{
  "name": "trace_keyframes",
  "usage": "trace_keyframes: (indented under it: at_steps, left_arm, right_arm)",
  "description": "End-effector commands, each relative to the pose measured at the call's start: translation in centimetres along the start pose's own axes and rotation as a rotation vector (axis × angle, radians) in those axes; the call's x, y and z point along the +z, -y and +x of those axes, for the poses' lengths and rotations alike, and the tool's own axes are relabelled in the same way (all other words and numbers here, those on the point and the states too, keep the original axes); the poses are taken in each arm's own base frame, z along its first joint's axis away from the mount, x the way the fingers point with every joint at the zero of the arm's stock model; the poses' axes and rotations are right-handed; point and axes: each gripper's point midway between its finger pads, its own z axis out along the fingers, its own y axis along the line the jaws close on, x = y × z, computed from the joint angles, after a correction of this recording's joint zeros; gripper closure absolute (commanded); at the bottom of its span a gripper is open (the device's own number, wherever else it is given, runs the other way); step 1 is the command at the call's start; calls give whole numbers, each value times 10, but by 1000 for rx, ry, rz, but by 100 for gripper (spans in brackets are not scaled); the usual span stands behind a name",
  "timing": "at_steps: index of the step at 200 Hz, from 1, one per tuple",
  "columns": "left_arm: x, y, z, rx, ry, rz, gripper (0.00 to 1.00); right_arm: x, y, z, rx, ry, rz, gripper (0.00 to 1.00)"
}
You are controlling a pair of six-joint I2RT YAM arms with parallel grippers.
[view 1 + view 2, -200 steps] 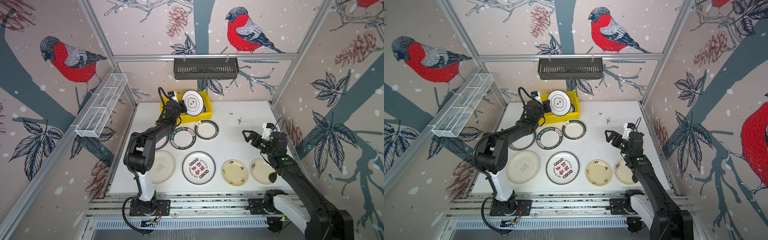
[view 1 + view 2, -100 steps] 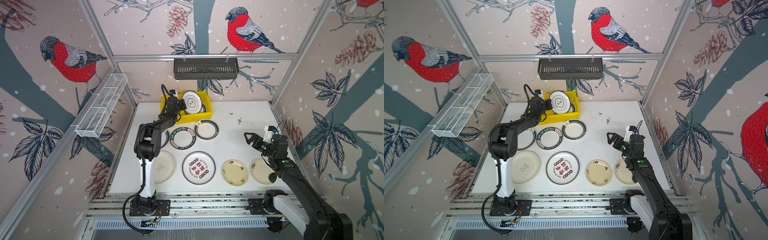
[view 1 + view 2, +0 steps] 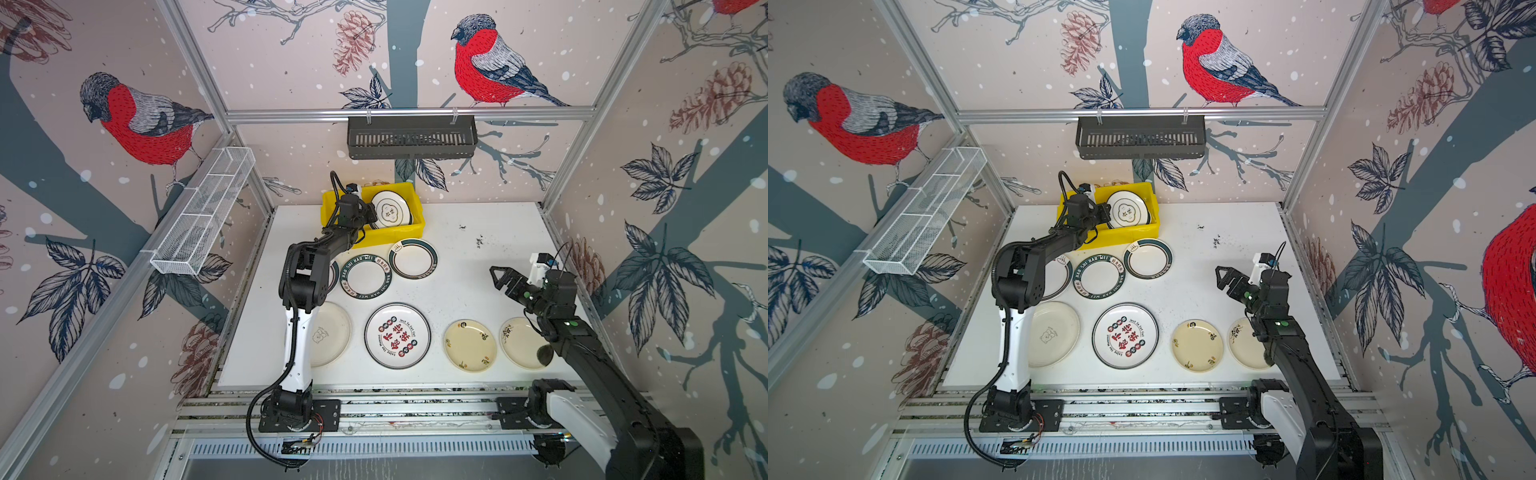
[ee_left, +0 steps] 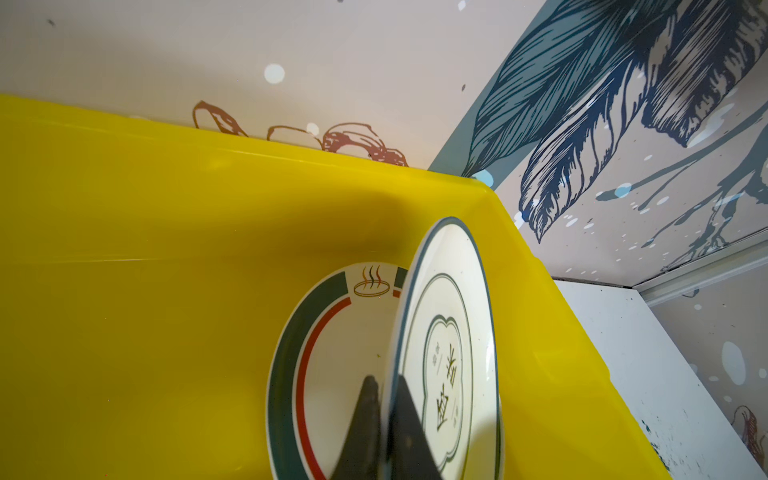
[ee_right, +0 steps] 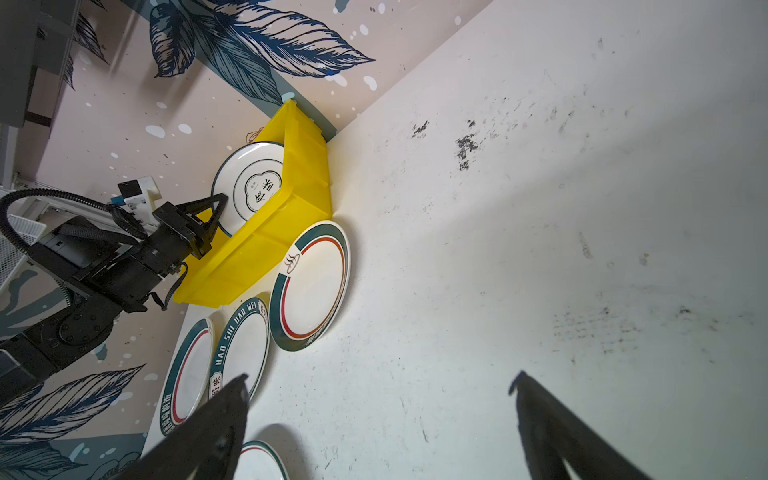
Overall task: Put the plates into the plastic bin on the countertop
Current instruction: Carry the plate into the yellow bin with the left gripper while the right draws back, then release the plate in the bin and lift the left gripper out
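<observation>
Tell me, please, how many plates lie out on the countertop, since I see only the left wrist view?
Observer: Seven plates lie on the countertop, all outside the yellow bin.
Operator: Thank you; what is the right hand doing?
Observer: The right hand is open and empty above bare countertop.
Operator: Where in the bin is my plate?
Observer: The held plate, in the left hand, hangs tilted over the bin's right half in both top views.

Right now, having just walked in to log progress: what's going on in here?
The left gripper is shut on the rim of a white plate, holding it tilted in the yellow bin, above a green-rimmed plate lying there. The right gripper hangs open over the countertop, empty. Seven other plates lie on the countertop.
</observation>
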Motion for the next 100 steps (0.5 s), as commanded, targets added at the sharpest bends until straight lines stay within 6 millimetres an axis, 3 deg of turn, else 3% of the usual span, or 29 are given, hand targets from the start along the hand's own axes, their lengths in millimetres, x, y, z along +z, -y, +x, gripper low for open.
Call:
trace_keyframes:
  at_steps: [1, 22, 35, 43, 70, 100]
  left_arm:
    - [7, 7, -8, 11, 0, 36, 97]
    - [15, 2, -1, 45, -41, 7, 88]
    - [16, 1, 1, 59, -51, 6, 73]
    - [16, 0, 1, 65, -52, 3, 58]
    - [15, -2, 1, 95, -54, -14, 43]
    - [12, 0, -3, 128, -46, -12, 16]
  right_arm:
    - [0, 3, -1, -10, 7, 9, 1]
    - [-1, 5, 0, -6, 4, 20, 1]
    - [-2, 6, -1, -8, 6, 22, 1]
    - [-3, 6, -1, -8, 11, 22, 1]
    - [-4, 7, -3, -4, 23, 26, 1]
    - [-5, 8, -1, -2, 18, 31, 0]
